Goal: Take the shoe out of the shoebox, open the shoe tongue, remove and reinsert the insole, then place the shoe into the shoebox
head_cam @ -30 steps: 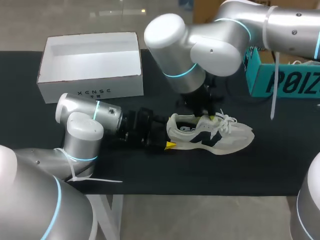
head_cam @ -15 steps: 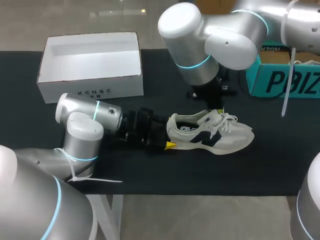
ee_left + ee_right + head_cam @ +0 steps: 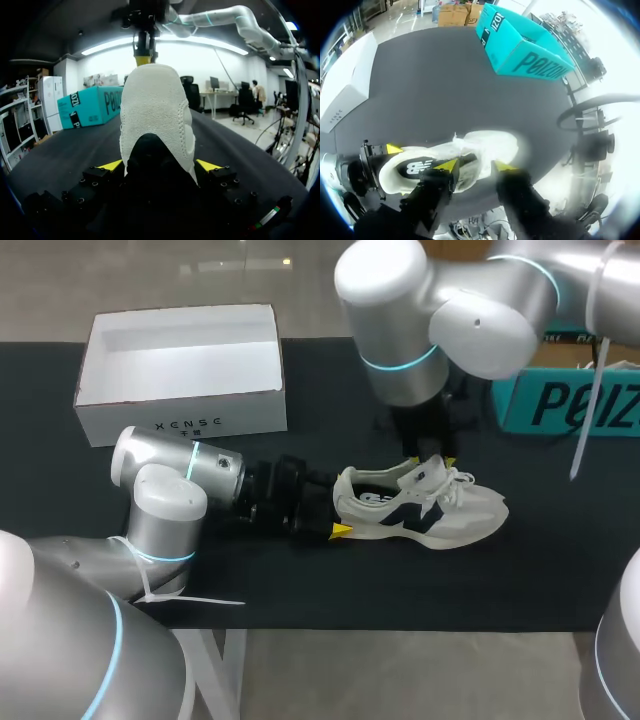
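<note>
Cream shoe (image 3: 450, 515): your left claw (image 3: 160, 166) clamped its heel.
Right claw (image 3: 475, 166): spread, above the tongue (image 3: 420, 476).
Risk: tongue could flop shut; nothing held it.

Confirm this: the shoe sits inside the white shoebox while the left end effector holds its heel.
Wrong on one point: the shoe lies on the black table, outside the white shoebox, as the head view shows. The left end effector does hold its heel.
</note>
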Controlling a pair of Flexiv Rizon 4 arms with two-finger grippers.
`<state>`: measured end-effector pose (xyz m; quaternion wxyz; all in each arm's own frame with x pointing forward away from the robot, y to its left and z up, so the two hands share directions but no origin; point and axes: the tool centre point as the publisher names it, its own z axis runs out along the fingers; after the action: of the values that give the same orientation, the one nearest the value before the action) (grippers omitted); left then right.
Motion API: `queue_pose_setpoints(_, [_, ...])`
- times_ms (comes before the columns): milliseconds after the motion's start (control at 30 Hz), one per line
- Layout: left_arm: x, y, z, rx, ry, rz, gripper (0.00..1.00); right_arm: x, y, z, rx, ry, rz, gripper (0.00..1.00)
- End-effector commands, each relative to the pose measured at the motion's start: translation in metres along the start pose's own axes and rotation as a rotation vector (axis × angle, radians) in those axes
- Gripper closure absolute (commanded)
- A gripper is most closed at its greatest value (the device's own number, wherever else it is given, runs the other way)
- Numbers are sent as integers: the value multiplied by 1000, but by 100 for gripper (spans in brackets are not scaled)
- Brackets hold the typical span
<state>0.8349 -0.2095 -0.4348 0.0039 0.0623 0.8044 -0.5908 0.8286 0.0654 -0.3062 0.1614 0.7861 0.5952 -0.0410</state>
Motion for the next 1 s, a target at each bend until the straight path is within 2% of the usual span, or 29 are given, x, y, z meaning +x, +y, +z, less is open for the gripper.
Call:
queue_pose_setpoints(33, [-1, 1, 0, -4, 3, 0, 100, 11, -13, -2, -12, 6, -10, 0])
queue_pose_setpoints(233, [-1, 1, 0, -4, 3, 0, 100, 25, -25, -11, -21, 9, -21, 0])
queue_pose_setpoints(500, [-1, 1, 0, -4, 3, 0, 100, 29, -39, -9, 17, 14, 1, 0])
queue_pose_setpoints(767, [-1, 1, 0, -4, 3, 0, 100, 17, -40, -4, 6, 30, 175, 0])
queue_pose_setpoints(1000, [-1, 1, 0, -4, 3, 0, 100, 12, -47, 1, 27, 41, 311, 0])
